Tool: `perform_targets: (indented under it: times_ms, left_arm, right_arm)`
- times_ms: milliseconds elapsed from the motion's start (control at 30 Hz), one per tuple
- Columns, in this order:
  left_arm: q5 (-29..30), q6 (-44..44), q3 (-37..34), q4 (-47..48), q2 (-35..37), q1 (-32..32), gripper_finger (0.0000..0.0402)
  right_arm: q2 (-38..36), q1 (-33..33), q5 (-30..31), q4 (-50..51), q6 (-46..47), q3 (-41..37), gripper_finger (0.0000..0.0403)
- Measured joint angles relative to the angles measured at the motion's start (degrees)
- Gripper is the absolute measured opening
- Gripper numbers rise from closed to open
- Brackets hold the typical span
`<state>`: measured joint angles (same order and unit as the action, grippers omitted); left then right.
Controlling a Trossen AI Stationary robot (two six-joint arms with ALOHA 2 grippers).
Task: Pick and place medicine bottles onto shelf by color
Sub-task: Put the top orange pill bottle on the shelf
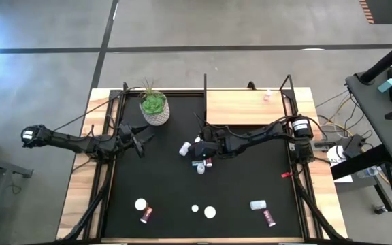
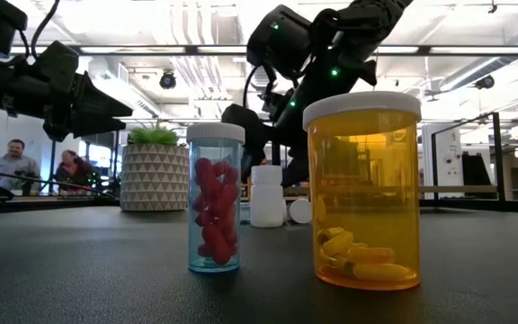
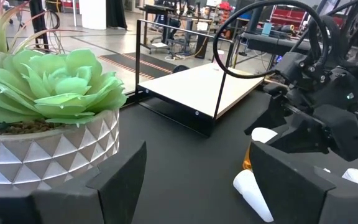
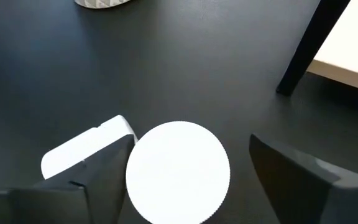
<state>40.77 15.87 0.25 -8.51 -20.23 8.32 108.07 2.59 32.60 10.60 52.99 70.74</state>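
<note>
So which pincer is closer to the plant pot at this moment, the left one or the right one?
The left. The left pincer sits just beside the plant pot, pointing past it. The right pincer is farther away at the mat's middle, over a white bottle cap.

The right end effector [image 1: 197, 151] hangs over a tight cluster of bottles [image 1: 199, 163], one white cap [image 4: 178, 172] directly between its fingers. The plant pot [image 1: 154, 109] stands just beyond the left end effector [image 1: 143, 140]. Toward the shelf [image 1: 245, 107], the black mat [image 1: 250, 170] lies bare apart from a black post [image 4: 306, 43].
</note>
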Motion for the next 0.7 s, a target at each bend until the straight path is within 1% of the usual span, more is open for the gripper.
perform_targets:
  times_ms: [267,367,433,567,700]
  left_arm:
    - [0.0,0.0,0.0,0.0,0.0,0.0,0.027]
    - [0.0,0.0,0.0,0.0,0.0,0.0,0.027]
    - [0.0,0.0,0.0,0.0,0.0,0.0,0.027]
    - [0.0,0.0,0.0,0.0,0.0,0.0,0.027]
    - [0.0,0.0,0.0,0.0,0.0,0.0,0.027]
  right_arm:
    - [0.0,0.5,0.0,1.3,0.7,0.0,0.0222]
    - [-0.1,0.9,0.4,1.3,1.1,0.0,0.0202]
    - [-0.3,1.3,0.5,1.2,1.1,0.0,0.0196]
    - [-1.6,2.2,0.7,2.4,1.1,0.0,0.0198]
    - [-3.6,3.8,4.5,6.4,2.8,0.0,0.0198]
